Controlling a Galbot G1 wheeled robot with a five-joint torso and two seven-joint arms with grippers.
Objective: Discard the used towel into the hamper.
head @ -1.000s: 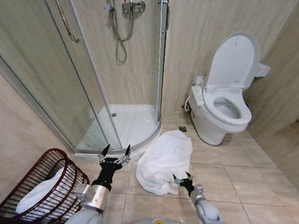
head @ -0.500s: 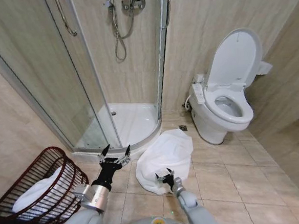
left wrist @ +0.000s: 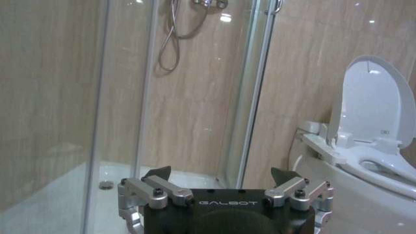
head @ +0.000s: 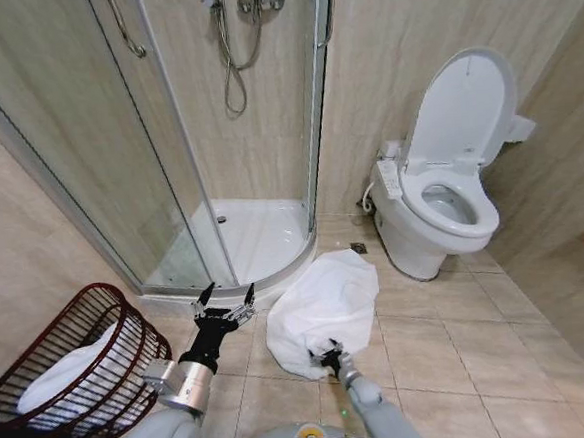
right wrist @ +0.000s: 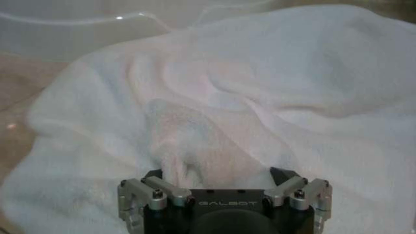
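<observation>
While right hand [head: 329, 357] sits spread against towel [head: 323, 307], hamper [head: 77, 364] stands well left.

You have 1 hamper [head: 77, 364], 2 towels, on the floor [head: 323, 307] and in it [head: 67, 375], 1 toilet [head: 442, 209], 2 pincers [head: 225, 306] [head: 330, 355].

Left gripper [head: 223, 307]: raised forward, black fingers spread wide apart.
Right gripper [head: 330, 355]: low, fingers parted.
</observation>
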